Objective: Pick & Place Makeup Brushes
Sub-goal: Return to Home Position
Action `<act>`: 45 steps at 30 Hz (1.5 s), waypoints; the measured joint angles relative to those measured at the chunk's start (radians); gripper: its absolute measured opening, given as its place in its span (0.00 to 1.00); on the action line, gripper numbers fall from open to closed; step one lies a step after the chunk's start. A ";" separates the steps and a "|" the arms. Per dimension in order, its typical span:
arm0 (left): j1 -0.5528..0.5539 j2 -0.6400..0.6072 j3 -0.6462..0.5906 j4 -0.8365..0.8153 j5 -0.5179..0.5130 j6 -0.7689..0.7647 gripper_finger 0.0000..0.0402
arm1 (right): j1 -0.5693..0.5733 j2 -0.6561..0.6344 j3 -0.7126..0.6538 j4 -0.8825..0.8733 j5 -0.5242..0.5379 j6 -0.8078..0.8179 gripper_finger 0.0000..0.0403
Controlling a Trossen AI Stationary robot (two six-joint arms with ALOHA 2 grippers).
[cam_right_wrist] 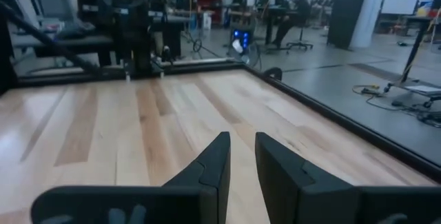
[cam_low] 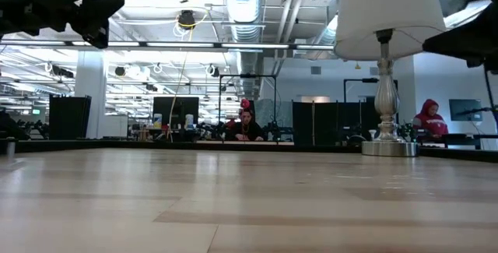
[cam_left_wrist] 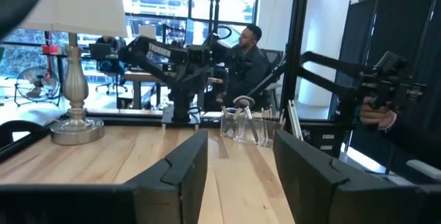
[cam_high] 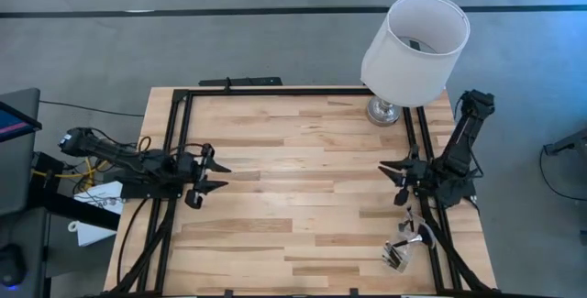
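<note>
The makeup brushes (cam_high: 409,239) stand with their lower ends in a clear holder (cam_high: 396,256) near the table's front right corner; the left wrist view shows the holder (cam_left_wrist: 238,124) far across the table. My left gripper (cam_high: 213,177) hovers open over the table's left side, pointing toward the right. My right gripper (cam_high: 396,182) hovers over the right side, above and just behind the holder, pointing left, its fingers (cam_right_wrist: 215,158) a little apart with nothing between them. Both grippers hang clear of the table and touch nothing.
A table lamp with a white shade (cam_high: 415,49) and silver base (cam_low: 389,147) stands at the far right corner. A black frame (cam_high: 174,151) runs along the table's edges. The bare wooden middle (cam_high: 303,188) lies between the arms. People sit in the room beyond.
</note>
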 joint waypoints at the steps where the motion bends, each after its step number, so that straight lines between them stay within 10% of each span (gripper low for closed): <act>1: 0.000 -0.020 0.000 -0.016 0.000 0.000 0.41 | 0.015 -0.014 -0.001 -0.008 0.011 0.000 0.15; 13: 0.000 -0.171 0.000 -0.123 0.000 -0.027 0.41 | 0.110 -0.075 -0.001 -0.019 0.065 -0.016 0.15; 23: 0.000 -0.122 0.000 -0.133 -0.001 -0.031 0.41 | -0.030 -0.073 -0.001 0.081 0.081 -0.016 0.15; 35: 0.000 -0.100 0.000 -0.108 -0.072 -0.028 0.41 | -0.587 0.228 -0.036 0.661 -0.728 -0.276 0.15; 45: -0.001 -0.130 0.001 -0.061 -0.072 -0.053 0.41 | -0.658 0.285 0.052 0.904 -0.892 -0.350 0.13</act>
